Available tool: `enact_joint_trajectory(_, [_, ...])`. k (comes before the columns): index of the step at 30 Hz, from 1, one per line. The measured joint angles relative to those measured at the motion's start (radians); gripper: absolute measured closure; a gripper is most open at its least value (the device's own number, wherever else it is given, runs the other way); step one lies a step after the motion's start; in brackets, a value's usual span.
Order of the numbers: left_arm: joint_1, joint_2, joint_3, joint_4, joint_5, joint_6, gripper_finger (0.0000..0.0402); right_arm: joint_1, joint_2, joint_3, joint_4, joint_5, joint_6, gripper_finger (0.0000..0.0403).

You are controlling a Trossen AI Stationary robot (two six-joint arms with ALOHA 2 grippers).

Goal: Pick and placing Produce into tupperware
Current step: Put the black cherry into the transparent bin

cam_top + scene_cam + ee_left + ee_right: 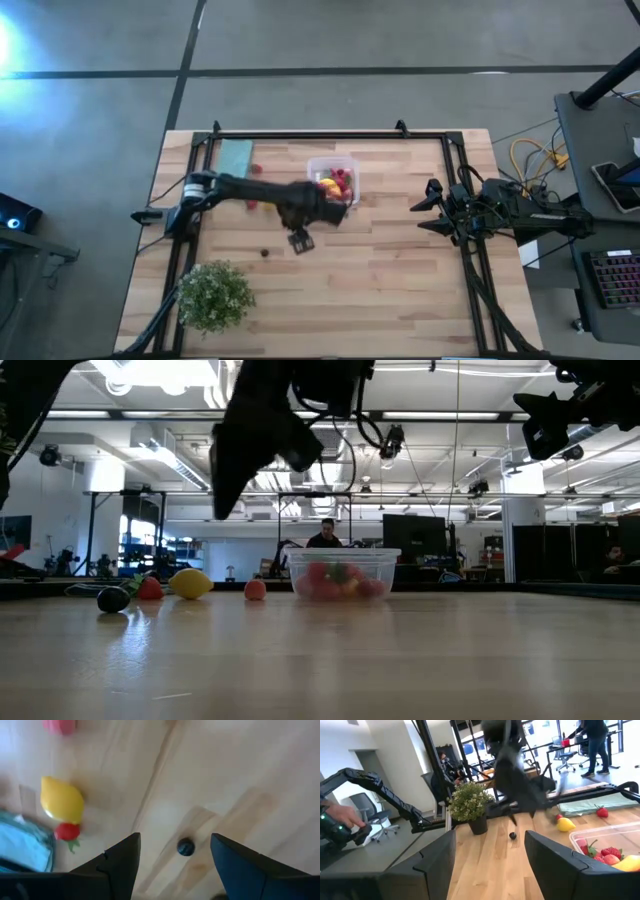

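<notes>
The clear tupperware stands at the table's far middle with red and yellow produce inside. Loose produce lies on the wood: a yellow lemon, a red berry, a pink piece and a dark piece. My left gripper hangs open above the table, pointing down, a little right of the dark piece and near of the tupperware. Nothing is between its fingers. My right gripper waits open at the table's right side, level and empty.
A teal cloth lies flat at the far left, beside the loose fruit. A green leafy plant stands near the left front corner. Black frame rails run along the far and side edges. Bare wood stretches across the near middle.
</notes>
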Motion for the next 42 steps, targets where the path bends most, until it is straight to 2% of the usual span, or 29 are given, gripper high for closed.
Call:
enact_joint_trajectory(3, [-0.059,-0.031,-0.095,0.078,-0.033,-0.111,0.0176,0.000,0.000,0.000,0.000,0.000,0.000,0.0174])
enact_joint_trajectory(9, [-0.142,-0.196,-0.321,0.284,0.007,-0.370,0.0176,0.000,0.000,0.000,0.000,0.000,0.000,0.0174])
enact_joint_trajectory(14, [-0.142,-0.347,-0.512,0.312,0.132,-0.610,0.0176,0.000,0.000,0.000,0.000,0.000,0.000,0.0174])
enact_joint_trajectory(19, [-0.134,-0.463,-0.651,0.387,0.134,-0.852,0.0176,0.000,0.000,0.000,0.000,0.000,0.000,0.0174])
enact_joint_trajectory(22, [-0.134,-0.493,-0.703,0.530,0.110,-0.865,0.0176,0.000,0.000,0.000,0.000,0.000,0.000,0.0174])
enact_joint_trajectory(26, [-0.134,-0.473,-0.757,0.646,0.102,-0.804,0.0176,0.000,0.000,0.000,0.000,0.000,0.000,0.0174])
enact_joint_trajectory(33, [-0.134,-0.366,-0.790,0.614,0.104,-0.704,0.0175,0.000,0.001,0.000,0.000,0.000,0.000,0.0174])
enact_joint_trajectory(42, [-0.135,-0.337,-0.780,0.623,0.061,-0.658,0.0175,0.000,0.008,0.000,0.000,0.000,0.000,0.0174])
